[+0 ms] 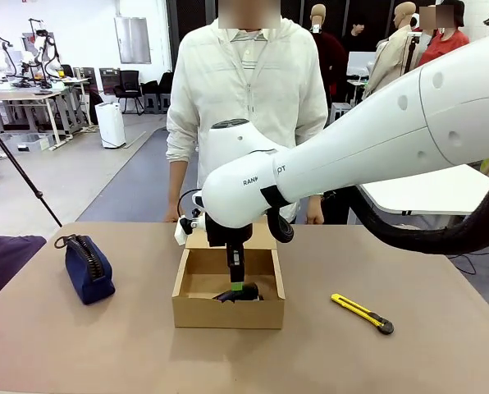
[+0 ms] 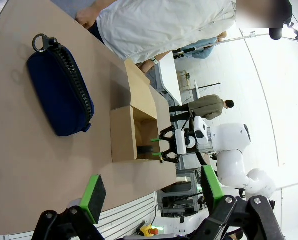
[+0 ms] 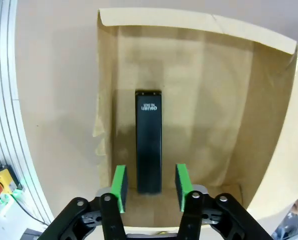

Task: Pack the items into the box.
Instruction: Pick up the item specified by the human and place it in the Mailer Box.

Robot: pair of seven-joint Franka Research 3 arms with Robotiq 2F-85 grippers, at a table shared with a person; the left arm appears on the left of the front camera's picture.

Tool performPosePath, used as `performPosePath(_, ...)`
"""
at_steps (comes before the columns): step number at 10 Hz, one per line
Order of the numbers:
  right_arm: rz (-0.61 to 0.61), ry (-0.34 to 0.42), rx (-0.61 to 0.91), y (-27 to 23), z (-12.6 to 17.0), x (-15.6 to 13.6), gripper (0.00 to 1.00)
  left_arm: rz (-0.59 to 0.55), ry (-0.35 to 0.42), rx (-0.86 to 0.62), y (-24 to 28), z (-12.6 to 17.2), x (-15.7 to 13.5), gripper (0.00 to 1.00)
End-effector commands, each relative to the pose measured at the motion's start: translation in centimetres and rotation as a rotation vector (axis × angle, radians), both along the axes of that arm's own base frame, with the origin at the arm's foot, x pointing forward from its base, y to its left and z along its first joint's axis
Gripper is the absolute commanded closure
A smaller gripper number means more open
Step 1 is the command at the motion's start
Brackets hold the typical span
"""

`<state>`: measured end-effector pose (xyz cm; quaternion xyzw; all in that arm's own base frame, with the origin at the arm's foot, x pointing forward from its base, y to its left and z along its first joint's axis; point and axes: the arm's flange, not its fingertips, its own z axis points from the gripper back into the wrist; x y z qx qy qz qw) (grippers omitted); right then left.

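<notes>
The slim black object (image 3: 148,142) lies flat on the floor of the box (image 3: 269,100), its long axis along the side wall (image 3: 105,100). Its printed end points away from the right gripper (image 3: 150,172), whose parted pads (image 3: 120,187) flank it without touching. The left gripper (image 2: 154,192) gapes empty.

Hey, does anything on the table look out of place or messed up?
Nothing looks spilled or damaged. The box sits square, lid open, the slim black object lying flat inside; the navy pouch and a yellow utility knife flank it.
</notes>
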<state>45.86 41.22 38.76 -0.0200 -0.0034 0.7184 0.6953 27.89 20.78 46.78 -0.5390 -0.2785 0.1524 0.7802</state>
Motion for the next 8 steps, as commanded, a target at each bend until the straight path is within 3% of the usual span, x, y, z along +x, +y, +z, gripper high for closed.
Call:
performPosePath(1,-0.043,-0.028,-0.013,-0.1,0.3,0.0,0.0,-0.007,-0.021,-0.001,0.1,-0.1,-0.1,0.0)
performPosePath(5,-0.062,-0.023,0.02,-1.3,1.3,0.9,0.0,-0.007,-0.021,-0.001,0.1,-0.1,-0.1,0.0)
performPosePath(7,-0.192,-0.022,0.029,-6.2,5.1,2.2,0.0,-0.007,-0.021,-0.001,0.1,-0.1,-0.1,0.0)
performPosePath(8,-0.239,0.03,0.028,-10.4,7.7,1.9,0.0,-0.007,-0.021,-0.001,0.1,-0.1,-0.1,0.0)
